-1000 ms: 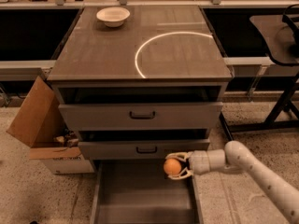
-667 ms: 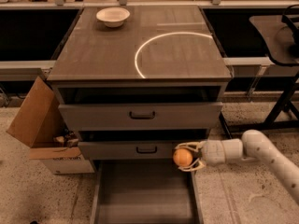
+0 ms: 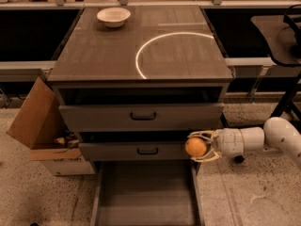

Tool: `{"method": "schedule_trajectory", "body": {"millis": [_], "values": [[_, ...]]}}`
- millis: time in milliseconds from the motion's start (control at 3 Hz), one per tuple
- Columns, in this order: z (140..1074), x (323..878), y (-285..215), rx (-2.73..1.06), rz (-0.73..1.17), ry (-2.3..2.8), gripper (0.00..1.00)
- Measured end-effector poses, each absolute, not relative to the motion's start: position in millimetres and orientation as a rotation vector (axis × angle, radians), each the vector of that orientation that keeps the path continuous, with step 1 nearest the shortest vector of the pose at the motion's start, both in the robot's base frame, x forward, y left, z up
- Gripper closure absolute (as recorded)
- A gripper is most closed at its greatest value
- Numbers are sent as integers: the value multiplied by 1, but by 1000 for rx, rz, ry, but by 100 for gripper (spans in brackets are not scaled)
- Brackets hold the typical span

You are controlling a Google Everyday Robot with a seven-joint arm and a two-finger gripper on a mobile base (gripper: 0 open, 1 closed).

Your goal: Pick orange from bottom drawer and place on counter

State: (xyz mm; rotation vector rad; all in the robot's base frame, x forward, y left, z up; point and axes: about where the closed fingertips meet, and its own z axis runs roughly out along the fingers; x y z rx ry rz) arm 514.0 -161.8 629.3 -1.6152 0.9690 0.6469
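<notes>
The orange (image 3: 195, 147) is held in my gripper (image 3: 201, 146), which is shut on it at the right end of the middle drawer's front, above the right wall of the bottom drawer (image 3: 146, 197). The bottom drawer is pulled out and its grey tray shows nothing inside. The white arm (image 3: 263, 139) reaches in from the right. The counter (image 3: 117, 55) is the dark glossy cabinet top with a white arc reflection, well above the gripper.
A white bowl (image 3: 113, 16) stands at the counter's back left. The two upper drawers (image 3: 141, 117) with black handles are partly open. An open cardboard box (image 3: 40, 126) stands left of the cabinet. A dark chair (image 3: 282, 36) is at the right.
My gripper has carried the orange up and slightly to the right, from over the bottom drawer's rear to the cabinet's right edge.
</notes>
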Motion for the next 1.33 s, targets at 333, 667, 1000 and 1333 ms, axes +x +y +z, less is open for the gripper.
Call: {"method": "schedule_trajectory", "body": {"millis": [333,667,1000,1333], "values": [[669,519,-163,-1589,609,983,100],[743,525,-178,-1561,545,999,100],[815,536,-193,-1537,494,1039,100],[873,563,-206,-1512,486,1117,100]]}}
